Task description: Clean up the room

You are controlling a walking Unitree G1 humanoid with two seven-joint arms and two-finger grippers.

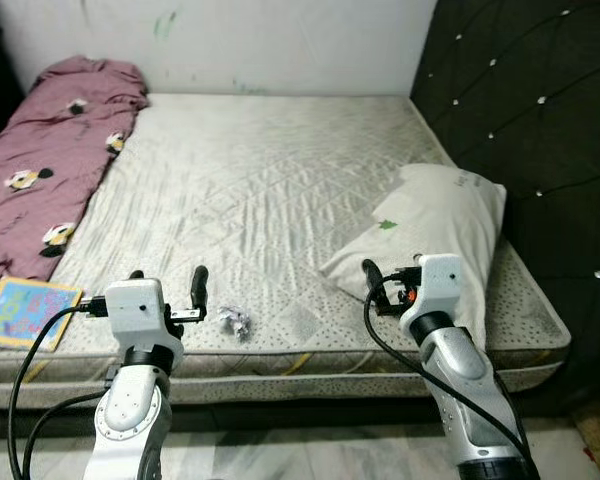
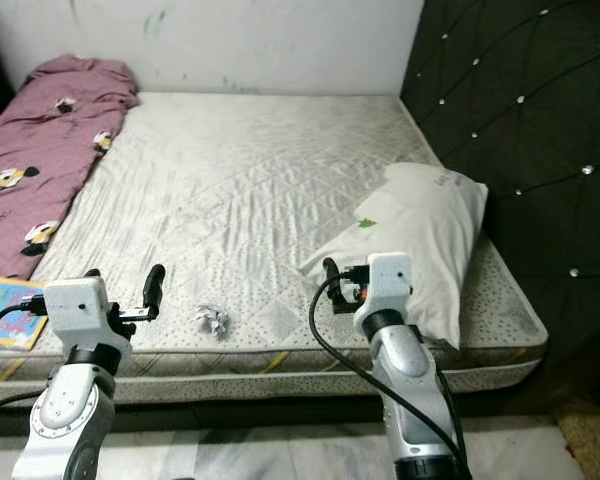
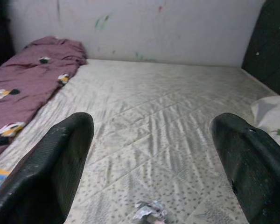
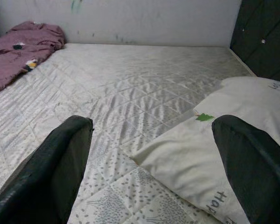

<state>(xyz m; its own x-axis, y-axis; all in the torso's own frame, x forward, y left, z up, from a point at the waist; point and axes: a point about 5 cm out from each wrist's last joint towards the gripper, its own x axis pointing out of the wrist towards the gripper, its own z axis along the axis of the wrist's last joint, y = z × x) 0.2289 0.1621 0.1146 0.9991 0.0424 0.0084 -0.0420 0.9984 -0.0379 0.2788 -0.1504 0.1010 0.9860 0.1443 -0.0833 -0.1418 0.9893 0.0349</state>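
1. L arm (image 1: 130, 410): silver rounded shell w/ small dark screw holes, black band at the wrist joint.
2. L wrist block: pale grey boxy housing, black fittings on its side.
3. Left gripper (image 1: 167, 283): two long black fingers, rounded tips, matte, slightly textured.
4. R arm (image 1: 470, 385): same silver shell, black collar under the wrist block, dark ring near the lower end.
5. Right gripper (image 1: 392, 273): black fingers; small orange/red spot by the base.
6. Cables: black, looping loose off both wrists down along the forearms.

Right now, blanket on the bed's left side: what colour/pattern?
Mauve blanket with small black-and-white cartoon prints; clearest in left eye view.
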